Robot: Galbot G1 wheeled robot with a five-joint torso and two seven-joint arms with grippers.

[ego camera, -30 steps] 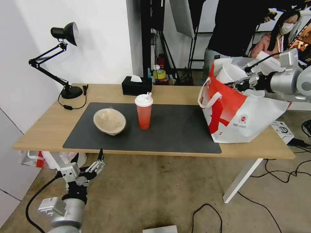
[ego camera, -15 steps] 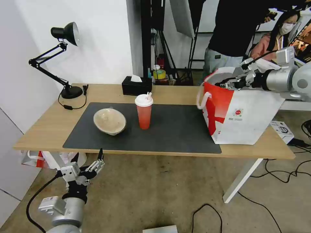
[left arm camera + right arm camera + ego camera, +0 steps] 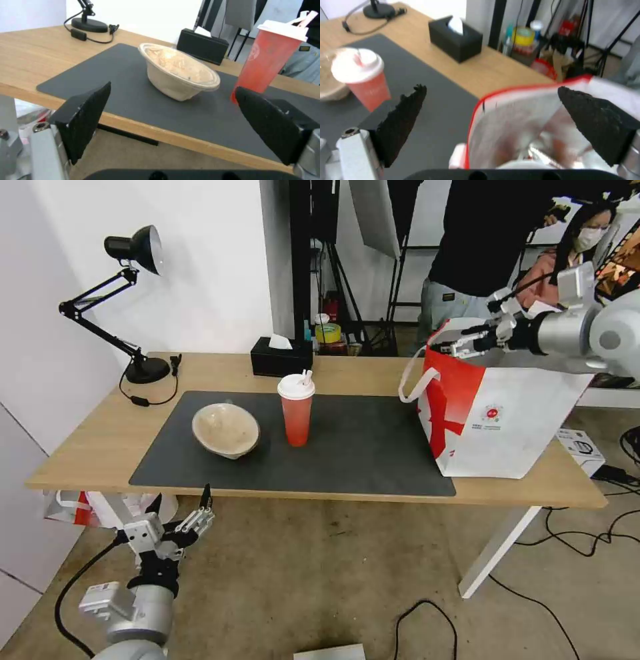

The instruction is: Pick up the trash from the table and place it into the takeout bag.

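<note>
1. Trash in the head view: a beige paper bowl [image 3: 225,429] and a red drink cup [image 3: 296,410] stand near each other on the dark grey mat [image 3: 347,447] of the table [image 3: 87,447]. The takeout bag [image 3: 497,410] stands upright at the mat's right end. The right gripper [image 3: 460,342] hovers over the bag's open mouth, released and holding nothing. The left gripper [image 3: 183,513] is held level in front of the table's front edge, fingers spread. A black tissue box [image 3: 281,357] and a desk lamp [image 3: 130,307] sit at the back.

2. Left wrist view: the left gripper [image 3: 173,120] is released, its pads [image 3: 88,115] wide apart, and faces the paper bowl [image 3: 178,71] with the cup [image 3: 271,53] beside it.

3. Right wrist view: the right gripper [image 3: 500,125] is spread wide above the bag's foil-lined opening [image 3: 533,130]. The cup [image 3: 361,75] and tissue box [image 3: 455,38] lie beyond.
</note>
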